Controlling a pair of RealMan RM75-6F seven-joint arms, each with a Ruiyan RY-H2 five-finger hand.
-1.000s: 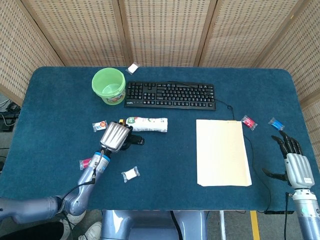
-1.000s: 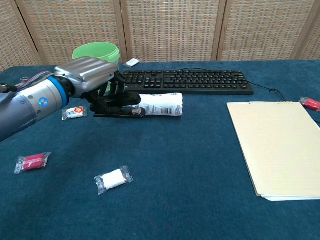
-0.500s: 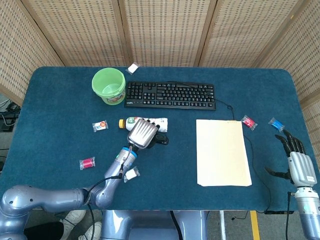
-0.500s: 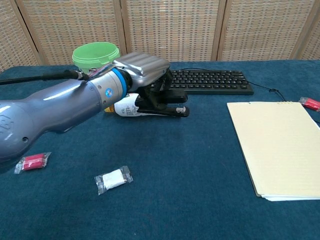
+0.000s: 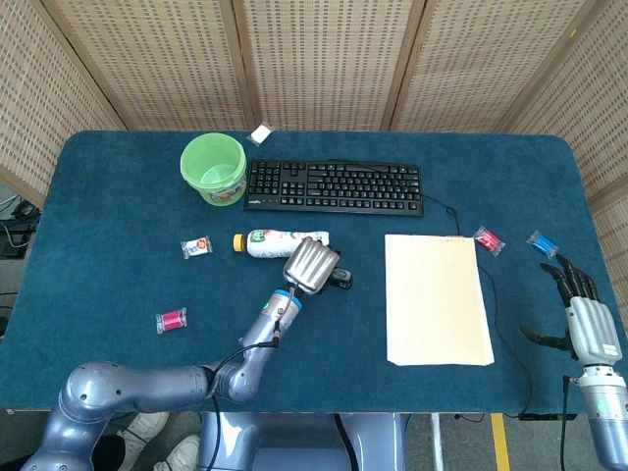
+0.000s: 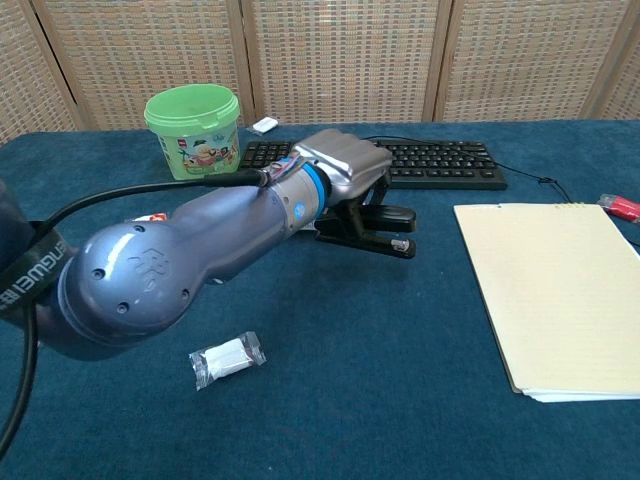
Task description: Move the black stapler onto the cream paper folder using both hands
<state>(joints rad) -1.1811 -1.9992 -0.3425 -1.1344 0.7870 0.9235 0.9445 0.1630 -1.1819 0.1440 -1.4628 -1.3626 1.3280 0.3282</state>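
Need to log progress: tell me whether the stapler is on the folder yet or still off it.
Off it. The black stapler sits in the left hand over blue table cloth, left of the cream paper folder.

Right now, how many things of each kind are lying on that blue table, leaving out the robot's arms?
Small wrapped packets: 6
Green bucket: 1
Keyboard: 1
Bottle: 1
Cream paper folder: 1
Total: 10
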